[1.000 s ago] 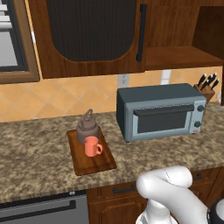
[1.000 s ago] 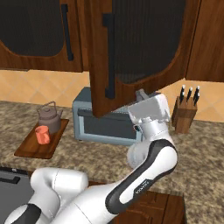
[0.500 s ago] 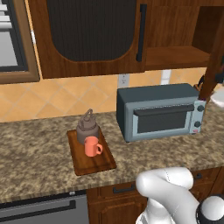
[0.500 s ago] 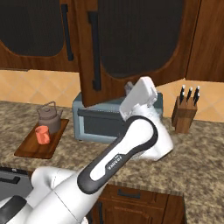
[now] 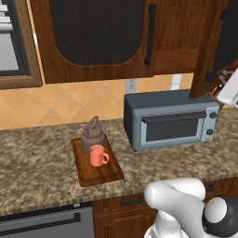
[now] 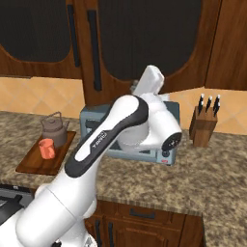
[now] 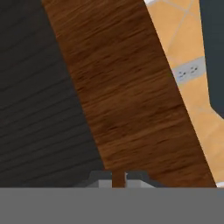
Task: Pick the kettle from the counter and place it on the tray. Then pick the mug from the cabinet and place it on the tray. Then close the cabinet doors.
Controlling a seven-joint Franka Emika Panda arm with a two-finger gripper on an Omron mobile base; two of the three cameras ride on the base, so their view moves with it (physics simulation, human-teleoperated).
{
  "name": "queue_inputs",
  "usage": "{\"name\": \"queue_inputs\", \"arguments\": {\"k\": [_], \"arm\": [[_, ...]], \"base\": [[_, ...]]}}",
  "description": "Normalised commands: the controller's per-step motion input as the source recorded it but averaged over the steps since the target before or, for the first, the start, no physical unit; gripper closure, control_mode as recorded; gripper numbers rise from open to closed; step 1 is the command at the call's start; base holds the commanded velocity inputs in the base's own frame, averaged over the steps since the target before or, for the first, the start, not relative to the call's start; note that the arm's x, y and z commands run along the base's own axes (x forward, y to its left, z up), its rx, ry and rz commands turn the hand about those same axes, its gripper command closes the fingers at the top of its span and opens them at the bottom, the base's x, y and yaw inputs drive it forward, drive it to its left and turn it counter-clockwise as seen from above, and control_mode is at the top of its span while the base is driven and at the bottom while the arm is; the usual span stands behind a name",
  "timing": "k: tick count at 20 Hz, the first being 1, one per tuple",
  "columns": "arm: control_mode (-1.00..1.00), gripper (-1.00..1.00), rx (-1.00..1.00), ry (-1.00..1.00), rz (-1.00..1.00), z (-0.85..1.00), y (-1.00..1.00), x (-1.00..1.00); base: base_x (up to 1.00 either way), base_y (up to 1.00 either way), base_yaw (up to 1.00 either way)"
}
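Kettle (image 5: 92, 135) and mug (image 5: 98, 155) stood on tray (image 5: 96, 172) at centre left, fingers (image 7: 100, 180) nearly together (empty) against cabinet door (image 7: 127, 96).

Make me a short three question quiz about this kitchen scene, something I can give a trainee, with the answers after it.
1. True or false: the mug and the kettle both sit on the tray.
2. In the right base view, what stands on the counter to the right of the toaster oven? A) a knife block B) a blender C) a fruit bowl
3. Fill in: in the hand view, the gripper faces the wooden frame of a cabinet ____.

Key
1. True; the mug stands in front of the kettle on the tray.
2. A, the knife block.
3. door; the fingertips stand close together.
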Motion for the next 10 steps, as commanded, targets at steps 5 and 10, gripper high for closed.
{"name": "queue_inputs", "arguments": {"k": [5,10], "arm": [[-1.00,1.00,0.00,0.00,-0.15,-0.22,0.72,0.75],[-1.00,1.00,-0.02,0.11,-0.19,-0.21,0.84,0.86]], "base": [[0.00,0.00,0.00],[0.00,0.00,0.00]]}}
